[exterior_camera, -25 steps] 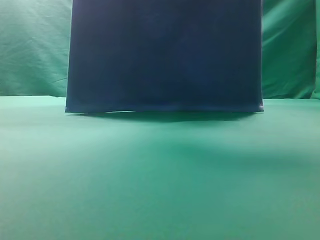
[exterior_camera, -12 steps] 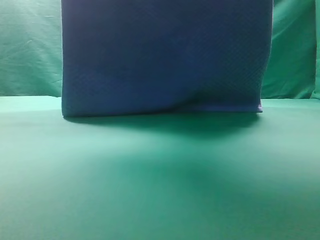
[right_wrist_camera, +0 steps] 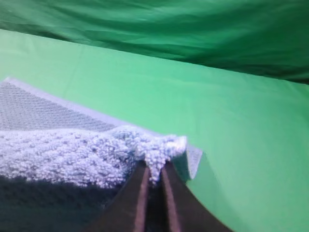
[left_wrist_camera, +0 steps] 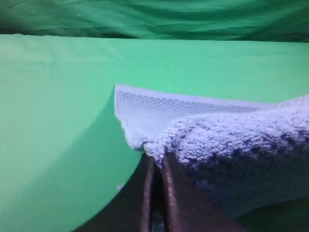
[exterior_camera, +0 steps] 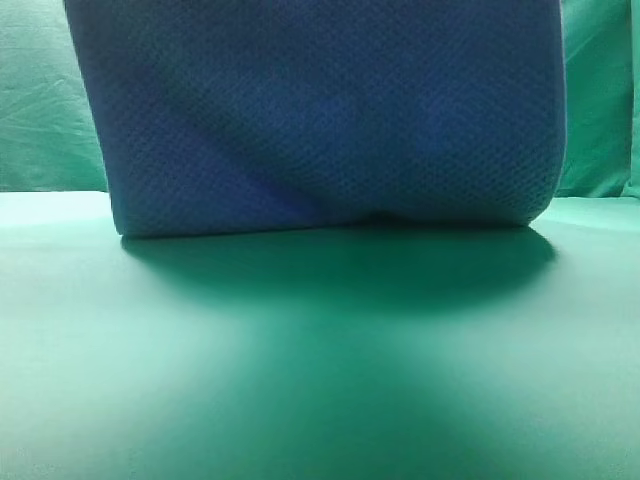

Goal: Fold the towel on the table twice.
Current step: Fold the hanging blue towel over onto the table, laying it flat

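Note:
The blue-grey waffle-knit towel point(exterior_camera: 330, 110) hangs lifted in the exterior high view and fills its upper part; its lower fold touches the green table point(exterior_camera: 320, 380). No gripper shows in that view. In the left wrist view my left gripper point(left_wrist_camera: 155, 159) is shut on a corner of the towel point(left_wrist_camera: 231, 145), with a flat layer lying on the table behind. In the right wrist view my right gripper point(right_wrist_camera: 153, 171) is shut on the other corner of the towel point(right_wrist_camera: 72, 154), also above a flat layer.
A wrinkled green cloth backdrop point(exterior_camera: 45, 110) hangs behind the table, also seen in the left wrist view point(left_wrist_camera: 154, 17) and the right wrist view point(right_wrist_camera: 193, 34). The towel casts a dark shadow point(exterior_camera: 340, 260) on the table in front of it.
The hanging towel has come toward the camera and looks larger and wider. Its bottom edge has turned from a straight hem into a rounded fold resting on the table.

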You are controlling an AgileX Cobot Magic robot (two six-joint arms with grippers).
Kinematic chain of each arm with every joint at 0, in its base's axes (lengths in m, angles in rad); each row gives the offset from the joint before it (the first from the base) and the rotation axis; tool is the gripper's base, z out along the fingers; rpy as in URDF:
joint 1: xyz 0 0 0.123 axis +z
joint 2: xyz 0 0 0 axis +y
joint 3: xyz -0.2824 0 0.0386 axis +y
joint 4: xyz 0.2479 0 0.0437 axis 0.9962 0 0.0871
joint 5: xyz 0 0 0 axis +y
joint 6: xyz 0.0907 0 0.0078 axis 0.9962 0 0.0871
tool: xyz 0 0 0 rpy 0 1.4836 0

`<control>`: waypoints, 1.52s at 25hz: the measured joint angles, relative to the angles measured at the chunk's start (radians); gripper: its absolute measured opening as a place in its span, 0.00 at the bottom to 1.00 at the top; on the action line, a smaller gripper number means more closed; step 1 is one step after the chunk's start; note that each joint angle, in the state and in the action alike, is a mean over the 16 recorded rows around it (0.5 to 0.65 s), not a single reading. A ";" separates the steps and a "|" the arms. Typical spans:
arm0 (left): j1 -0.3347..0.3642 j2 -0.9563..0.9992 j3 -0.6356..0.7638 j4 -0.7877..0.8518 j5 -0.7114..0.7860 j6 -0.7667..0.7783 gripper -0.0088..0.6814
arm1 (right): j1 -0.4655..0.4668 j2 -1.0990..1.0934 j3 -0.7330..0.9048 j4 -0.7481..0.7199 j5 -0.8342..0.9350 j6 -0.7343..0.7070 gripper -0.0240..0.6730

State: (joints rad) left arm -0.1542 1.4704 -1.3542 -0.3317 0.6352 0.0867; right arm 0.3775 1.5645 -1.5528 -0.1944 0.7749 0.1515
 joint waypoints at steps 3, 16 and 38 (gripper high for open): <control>-0.001 -0.072 0.086 -0.033 0.006 0.025 0.01 | 0.005 -0.093 0.131 0.000 -0.044 0.018 0.03; -0.003 -0.309 0.346 -0.161 0.129 0.119 0.01 | 0.012 -0.475 0.570 0.051 -0.109 0.054 0.03; -0.005 -0.515 0.806 -0.361 0.030 0.228 0.01 | 0.014 -0.744 0.963 0.269 -0.065 0.024 0.03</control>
State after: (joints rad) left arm -0.1589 0.9551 -0.5483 -0.6929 0.6647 0.3144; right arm 0.3918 0.8202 -0.5903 0.0741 0.7102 0.1750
